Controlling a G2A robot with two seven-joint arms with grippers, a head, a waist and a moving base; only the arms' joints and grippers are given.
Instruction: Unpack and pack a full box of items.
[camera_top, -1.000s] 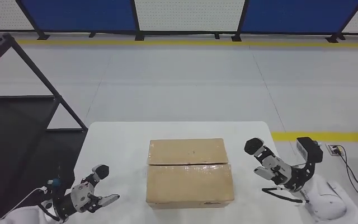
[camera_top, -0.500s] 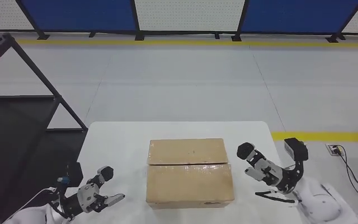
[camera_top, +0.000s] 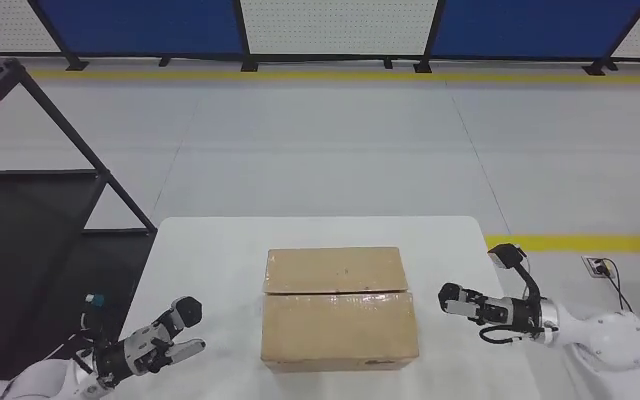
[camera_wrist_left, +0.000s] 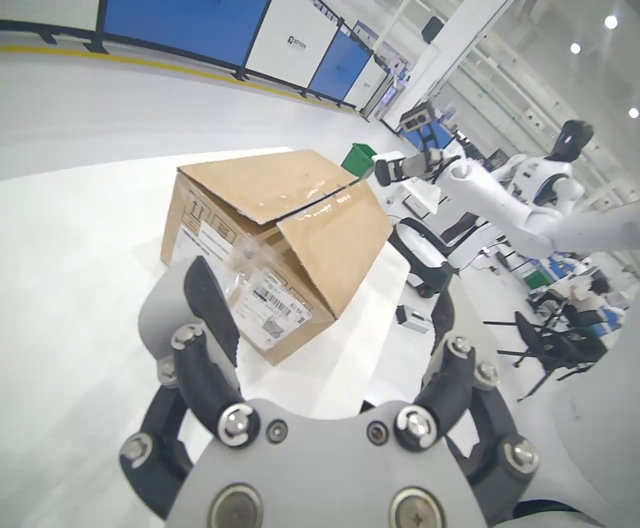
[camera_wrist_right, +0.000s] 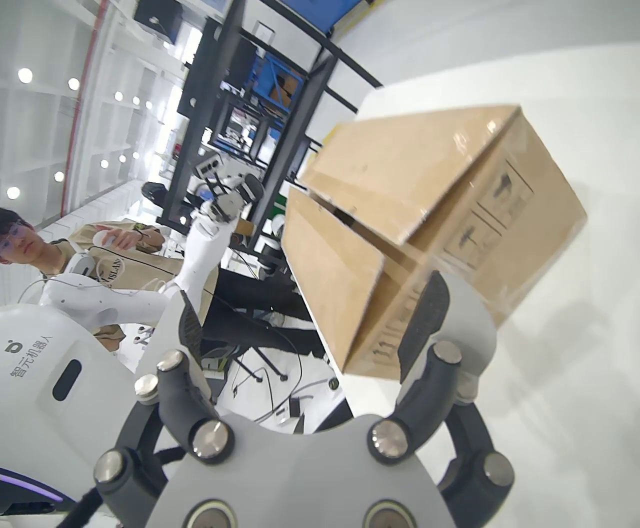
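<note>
Left pincer and right pincer both gape wide flanking the box; I'd judge it stiff, heavy, so grab a flap edge.

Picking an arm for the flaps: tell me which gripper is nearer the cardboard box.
Right. The right gripper is close beside the box; the left gripper stands farther off the opposite end.

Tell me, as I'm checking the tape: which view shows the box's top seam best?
The left wrist view: the box is close, its taped top seam in plain sight. The top view gives the seam as a thin line; the right wrist view sees it from one end.
</note>
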